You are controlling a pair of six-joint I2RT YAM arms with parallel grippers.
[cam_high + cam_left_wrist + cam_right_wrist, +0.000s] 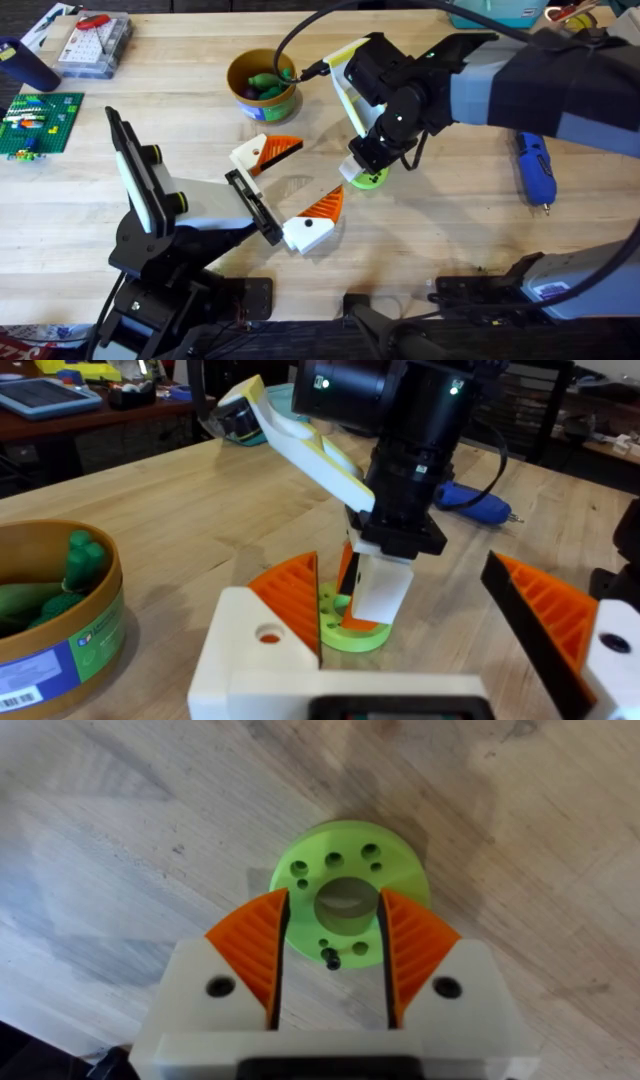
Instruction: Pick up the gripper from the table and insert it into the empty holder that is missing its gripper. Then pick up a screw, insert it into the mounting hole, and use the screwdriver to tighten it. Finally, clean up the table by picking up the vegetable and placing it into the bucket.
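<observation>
The screw holder is a lime-green round piece with several holes, lying flat on the table at its middle. My right gripper (364, 163) points straight down onto it. Its orange pads (252, 945) are open and straddle the central hole of the screw holder. My left gripper (319, 167) stands wide open just left of it, holding nothing, and the screw holder lies beyond its fingertips (290, 605). The bucket (262, 85) holds darker green pieces. The blue screwdriver (535, 170) lies at the right. The loose gripper and its holder are out of view; a black screw stands in the screw holder.
A green building plate (40, 122) and a clear parts box (95, 45) sit at the far left. The bucket (55, 615) stands close by the left gripper's side. Bare wood lies between the screw holder and the screwdriver (480, 500).
</observation>
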